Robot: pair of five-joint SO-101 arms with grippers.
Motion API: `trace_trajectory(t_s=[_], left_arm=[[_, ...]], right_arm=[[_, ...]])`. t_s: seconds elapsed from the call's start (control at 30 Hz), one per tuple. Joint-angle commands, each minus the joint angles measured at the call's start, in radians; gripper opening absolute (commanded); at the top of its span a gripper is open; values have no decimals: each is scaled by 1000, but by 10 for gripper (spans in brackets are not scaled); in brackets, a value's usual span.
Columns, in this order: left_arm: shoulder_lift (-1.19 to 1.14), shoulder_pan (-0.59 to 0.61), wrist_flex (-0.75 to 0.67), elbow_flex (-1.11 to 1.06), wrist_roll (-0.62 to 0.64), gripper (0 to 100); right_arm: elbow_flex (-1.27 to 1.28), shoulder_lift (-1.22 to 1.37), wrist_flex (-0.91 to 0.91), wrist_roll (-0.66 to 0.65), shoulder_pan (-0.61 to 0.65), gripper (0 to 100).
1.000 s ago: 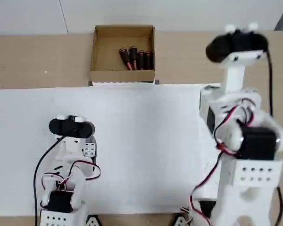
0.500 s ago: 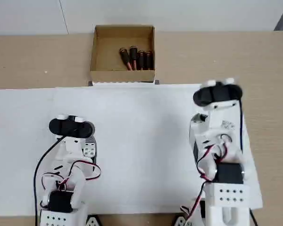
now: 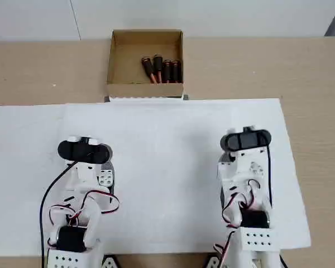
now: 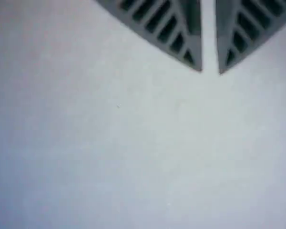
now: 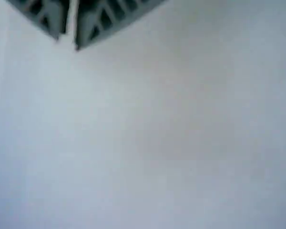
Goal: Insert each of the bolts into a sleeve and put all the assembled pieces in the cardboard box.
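Assembled pieces (image 3: 162,69): four dark sleeves with red bolt shanks, lying side by side against the right inner wall of the cardboard box (image 3: 118,61), the leftmost one slanted against its neighbours. The box sat at the far middle of the tabletop (image 3: 39,67), its near wall touching the far edge of a white paper sheet (image 3: 167,134). Left arm (image 3: 81,178) and right arm (image 3: 245,173): both folded low over the sheet, well apart from the box. The left jaws were drawn together to a thin slit and held nothing; the right jaws were the same, pointed at bare sheet. Judgement: boxing looked finished and the step in hand was parking, best done with the jaws kept closed, the arms low, and the box undisturbed. Markings: none legible; a small printed patch on the right arm was too small to read.
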State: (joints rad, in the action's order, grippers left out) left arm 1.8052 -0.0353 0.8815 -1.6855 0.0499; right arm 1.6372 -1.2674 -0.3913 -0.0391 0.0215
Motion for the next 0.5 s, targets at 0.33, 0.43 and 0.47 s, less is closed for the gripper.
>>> trace_trajectory(t_s=[0.33,0.43,0.47], left_arm=[[8,3,-2,4,2,6],[8,3,-2,4,2,6],[8,3,-2,4,2,6]], right_arm=[[54,-85,90,11,25,2],[54,-85,87,11,25,3],[54,-90,79,11,25,3]])
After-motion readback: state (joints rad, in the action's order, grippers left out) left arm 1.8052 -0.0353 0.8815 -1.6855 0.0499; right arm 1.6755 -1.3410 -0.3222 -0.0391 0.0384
